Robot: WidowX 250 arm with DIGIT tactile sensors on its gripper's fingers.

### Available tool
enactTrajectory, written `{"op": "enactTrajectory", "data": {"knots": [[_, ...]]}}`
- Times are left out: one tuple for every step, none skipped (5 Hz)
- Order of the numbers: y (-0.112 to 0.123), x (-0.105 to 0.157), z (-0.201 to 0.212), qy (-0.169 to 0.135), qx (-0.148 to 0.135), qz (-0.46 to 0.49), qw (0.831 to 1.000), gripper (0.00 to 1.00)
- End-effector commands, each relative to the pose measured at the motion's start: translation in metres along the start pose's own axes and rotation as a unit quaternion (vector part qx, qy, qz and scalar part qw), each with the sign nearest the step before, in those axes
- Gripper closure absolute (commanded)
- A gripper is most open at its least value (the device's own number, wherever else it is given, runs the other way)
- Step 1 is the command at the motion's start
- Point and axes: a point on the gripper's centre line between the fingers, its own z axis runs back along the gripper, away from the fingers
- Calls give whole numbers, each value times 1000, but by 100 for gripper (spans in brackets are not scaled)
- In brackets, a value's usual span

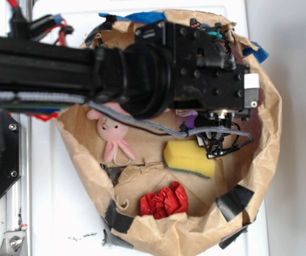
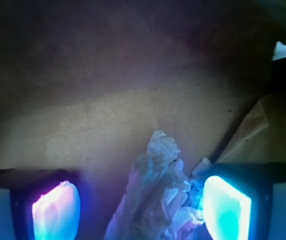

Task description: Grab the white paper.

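The white paper (image 2: pixel 155 185), a crumpled off-white wad, lies on the brown bag floor between my two glowing pads in the wrist view. It touches the right pad (image 2: pixel 226 207), while a gap separates it from the left pad (image 2: pixel 55 210). My gripper (image 2: pixel 142 206) is open around it. In the exterior view the gripper (image 1: pixel 216 145) reaches down inside the bag, just right of the yellow sponge, and the arm hides the white paper there.
A brown paper bag (image 1: pixel 267 133) with black tape patches (image 1: pixel 234 200) surrounds everything. Inside it lie a yellow sponge (image 1: pixel 190 158), a red wrinkly wad (image 1: pixel 164 201) and a pink bunny plush (image 1: pixel 111 137). The bag wall rises close on the right.
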Motion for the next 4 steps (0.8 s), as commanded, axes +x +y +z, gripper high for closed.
{"op": "enactTrajectory", "data": {"knots": [[-2, -3, 17, -20, 1, -15, 1000, 100], [-2, -3, 33, -34, -10, -23, 999, 100], [0, -4, 51, -46, -24, -22, 998, 100], [-6, -13, 88, -58, -55, -30, 996, 100]]}}
